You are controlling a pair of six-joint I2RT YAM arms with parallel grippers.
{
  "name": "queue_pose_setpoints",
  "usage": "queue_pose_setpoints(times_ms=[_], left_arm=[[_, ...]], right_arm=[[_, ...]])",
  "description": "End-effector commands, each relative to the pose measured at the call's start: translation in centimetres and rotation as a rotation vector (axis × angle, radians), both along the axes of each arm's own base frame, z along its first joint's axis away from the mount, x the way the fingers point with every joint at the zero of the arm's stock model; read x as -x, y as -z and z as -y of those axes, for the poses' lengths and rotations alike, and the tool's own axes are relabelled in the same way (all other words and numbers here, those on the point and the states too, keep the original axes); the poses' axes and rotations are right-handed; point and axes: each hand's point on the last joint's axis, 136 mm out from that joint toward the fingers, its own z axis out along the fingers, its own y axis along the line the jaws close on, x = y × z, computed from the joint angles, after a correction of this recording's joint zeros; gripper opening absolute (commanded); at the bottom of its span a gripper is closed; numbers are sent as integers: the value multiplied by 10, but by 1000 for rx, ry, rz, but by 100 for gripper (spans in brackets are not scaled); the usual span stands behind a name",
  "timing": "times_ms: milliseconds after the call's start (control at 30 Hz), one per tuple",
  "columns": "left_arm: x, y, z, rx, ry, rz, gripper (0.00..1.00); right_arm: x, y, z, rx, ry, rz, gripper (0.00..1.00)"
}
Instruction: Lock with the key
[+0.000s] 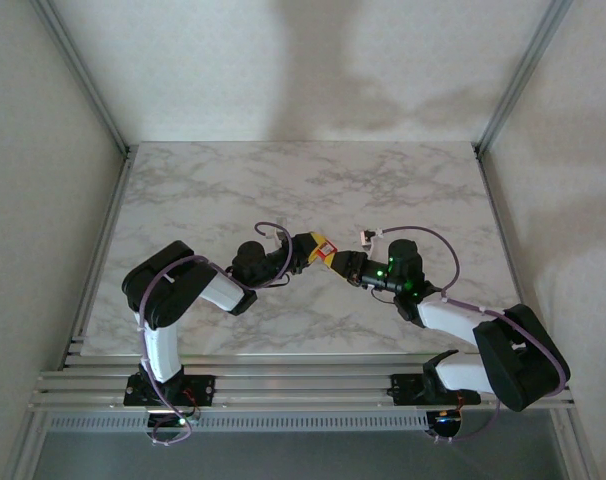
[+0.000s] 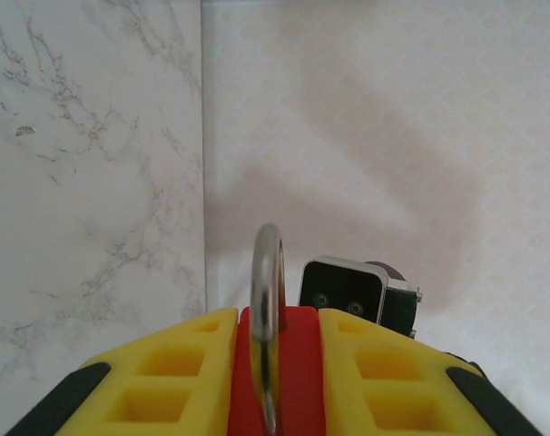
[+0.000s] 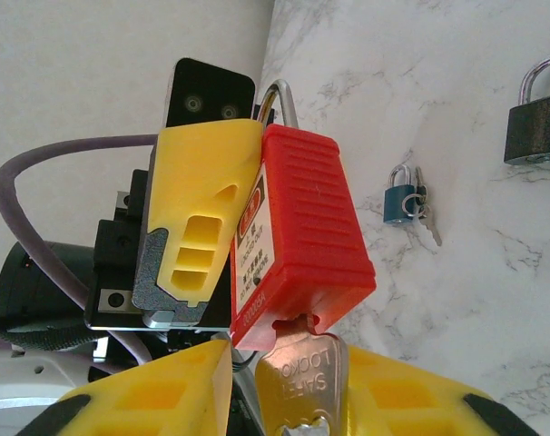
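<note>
A red safety padlock (image 3: 302, 227) is held off the table, its body clamped between the yellow fingers (image 2: 166, 372) of my left gripper (image 2: 277, 320). Its steel shackle (image 2: 268, 291) points toward the left wrist camera. A metal key (image 3: 304, 377) sits in the keyhole at the padlock's bottom end. My right gripper (image 3: 293, 363) straddles the key's head: the right finger (image 3: 411, 386) lies against it, and a narrow dark gap shows beside the left finger (image 3: 157, 391). In the top view the two grippers (image 1: 308, 247) (image 1: 345, 264) meet over the table's middle.
A small blue padlock (image 3: 400, 203) with keys lies on the marble table (image 3: 456, 300) beyond the red one. A dark padlock (image 3: 535, 116) sits farther off at the upper right. White walls close in the table (image 1: 283, 180) on three sides.
</note>
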Motion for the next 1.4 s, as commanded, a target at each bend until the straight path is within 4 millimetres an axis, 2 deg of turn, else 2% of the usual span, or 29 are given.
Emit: queue_pose_setpoints(times_ms=[0, 200, 467, 667, 867, 1367], left_arm=[[2, -13, 6, 41, 24, 39, 0], [3, -12, 5, 42, 23, 40, 0], [5, -16, 3, 64, 24, 44, 0], [4, -17, 3, 86, 25, 36, 0], [3, -18, 3, 94, 26, 32, 0], [3, -22, 1, 126, 22, 29, 0]], right_arm=[[4, -18, -9, -23, -56, 66, 31], [3, -22, 1, 14, -11, 88, 35], [0, -32, 26, 46, 85, 128, 42], [-2, -29, 24, 39, 64, 100, 43], [-3, -26, 17, 2, 33, 76, 39], [-6, -17, 14, -16, 32, 41, 33]])
